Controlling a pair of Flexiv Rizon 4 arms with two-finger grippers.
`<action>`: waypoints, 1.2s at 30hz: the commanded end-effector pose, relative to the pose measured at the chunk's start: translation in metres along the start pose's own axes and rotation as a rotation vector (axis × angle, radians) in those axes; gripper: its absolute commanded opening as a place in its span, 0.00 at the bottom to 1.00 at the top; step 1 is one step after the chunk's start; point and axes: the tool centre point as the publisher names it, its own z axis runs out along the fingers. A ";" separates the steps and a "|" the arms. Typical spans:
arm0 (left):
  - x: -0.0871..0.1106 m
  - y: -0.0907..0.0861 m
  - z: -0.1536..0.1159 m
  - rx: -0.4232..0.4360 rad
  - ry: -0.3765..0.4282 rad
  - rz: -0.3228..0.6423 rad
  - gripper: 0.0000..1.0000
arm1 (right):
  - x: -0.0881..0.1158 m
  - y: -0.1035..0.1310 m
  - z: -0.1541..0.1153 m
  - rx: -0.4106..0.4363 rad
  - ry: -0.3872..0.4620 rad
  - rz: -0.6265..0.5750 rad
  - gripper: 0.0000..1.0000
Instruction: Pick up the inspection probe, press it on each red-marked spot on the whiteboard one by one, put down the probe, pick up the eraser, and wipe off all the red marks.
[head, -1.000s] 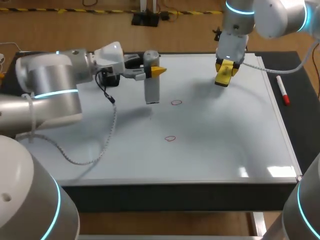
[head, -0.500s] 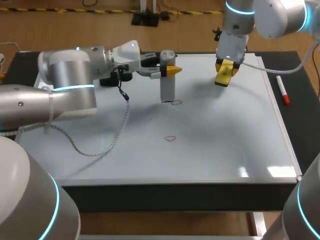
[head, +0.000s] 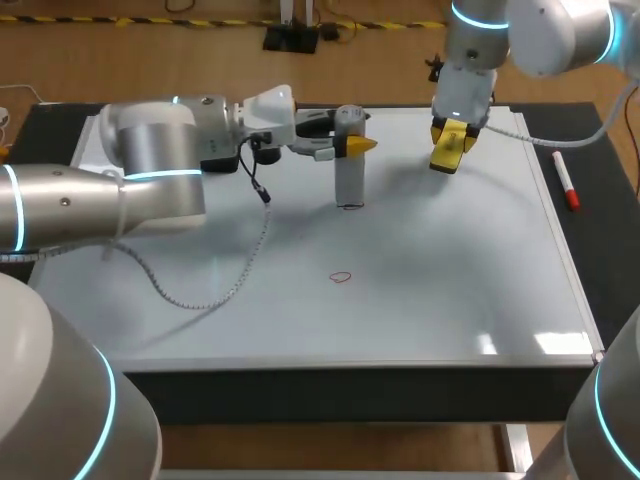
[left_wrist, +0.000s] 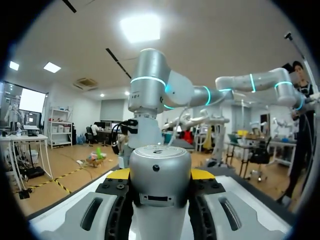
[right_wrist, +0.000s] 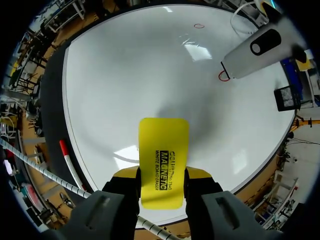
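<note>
1. Two red marks show on the whiteboard (head: 450, 290). The upper red mark (head: 352, 207) is just above the frame's centre in the head view, and the lower red mark (head: 341, 277) is below it, near the middle.
2. The inspection probe (head: 348, 155) stands upright in the upper middle of the head view, with its foot on the near edge of the upper red mark. I cannot tell whether it is pressing down.
3. The left gripper (head: 350, 145) comes in from the left, and its fingers are clamped on the probe's upper body from two sides. The left wrist view shows the grey cylinder filling the gap between the yellow tips.
4. The right gripper (head: 452, 135) hangs over the board at the upper right, its fingers closed on the long edges of the yellow eraser (head: 448, 150).
5. The probe looks like a smooth, rigid cylinder. It is probably slippery and somewhat heavy, so a firm grip high on the body, kept vertical, should suit pressing.
6. The eraser looks light and stiff, and a grip across its narrow sides leaves the wiping face free.
7. A red marker pen (head: 566, 187) lies on the table beside the board's right edge.
</note>
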 end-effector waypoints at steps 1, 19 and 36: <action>-0.003 0.004 0.003 0.004 0.009 -0.003 0.00 | 0.000 -0.001 -0.001 0.001 0.004 -0.002 0.00; -0.002 0.012 0.006 -0.009 0.027 -0.014 0.00 | 0.000 -0.001 -0.001 0.001 0.004 -0.002 0.00; 0.000 0.017 0.007 -0.014 0.050 -0.020 0.00 | 0.000 -0.001 -0.001 0.001 0.004 -0.002 0.00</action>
